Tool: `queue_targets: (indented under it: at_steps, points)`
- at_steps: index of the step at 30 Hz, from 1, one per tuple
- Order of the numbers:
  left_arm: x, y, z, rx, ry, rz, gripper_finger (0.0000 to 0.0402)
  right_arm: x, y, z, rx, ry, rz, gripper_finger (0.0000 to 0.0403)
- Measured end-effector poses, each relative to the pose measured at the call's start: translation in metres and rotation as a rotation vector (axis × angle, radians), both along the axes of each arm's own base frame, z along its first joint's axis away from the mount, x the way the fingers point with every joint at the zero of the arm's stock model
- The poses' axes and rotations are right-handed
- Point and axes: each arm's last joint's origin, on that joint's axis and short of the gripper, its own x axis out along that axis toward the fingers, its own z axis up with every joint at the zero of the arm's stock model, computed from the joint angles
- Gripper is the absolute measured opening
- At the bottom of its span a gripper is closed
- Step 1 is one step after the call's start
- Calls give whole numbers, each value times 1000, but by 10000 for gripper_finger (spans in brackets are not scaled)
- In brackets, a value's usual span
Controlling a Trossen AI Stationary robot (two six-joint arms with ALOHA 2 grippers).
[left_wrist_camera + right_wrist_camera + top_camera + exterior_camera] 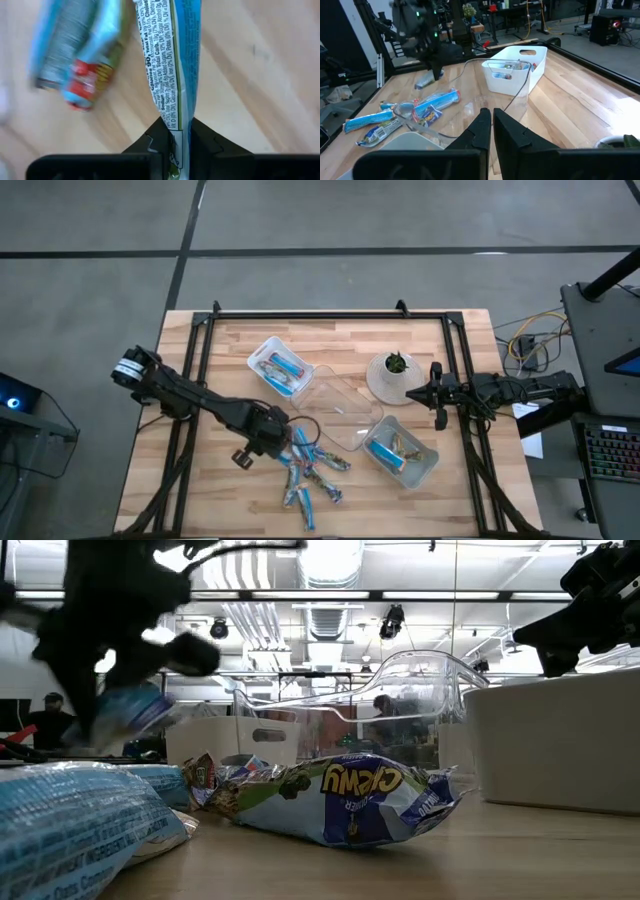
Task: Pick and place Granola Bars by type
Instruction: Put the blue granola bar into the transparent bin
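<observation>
Several granola bars (312, 476) in blue and silvery wrappers lie in a loose pile on the wooden table, near its front edge. My left gripper (293, 442) hangs over the pile's far left side, pointing down, shut on one bright blue bar (175, 60). That bar also shows in the low view (130, 710) and in the right wrist view (427, 79), clear of the table. My right gripper (491, 131) waits shut and level at the table's right edge (437, 395), touching nothing. My left gripper pinches one end of the blue bar's wrapper (181, 131) between its two fingers, coming from above and pointing down. The bar sticks out sideways from the fingertips, lengthwise across the fingers, lifted clear of the table and the other bars.
A white bin (279, 367) with bars stands at the far left of centre. An empty clear tray (335, 412) is in the middle, and another bin (402, 453) with bars at the near right. A potted plant (393, 376) stands in front of my right gripper.
</observation>
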Motion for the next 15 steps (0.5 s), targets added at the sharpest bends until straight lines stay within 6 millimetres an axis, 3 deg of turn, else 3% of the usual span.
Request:
queue_targets:
  at_steps: [9, 15]
  points:
    - [15, 22, 79, -119, -215, 221, 27, 0, 0, 0, 0, 0, 0, 13]
    - [29, 52, 130, -232, -350, 490, 27, 0, 0, 0, 0, 0, -1, 13]
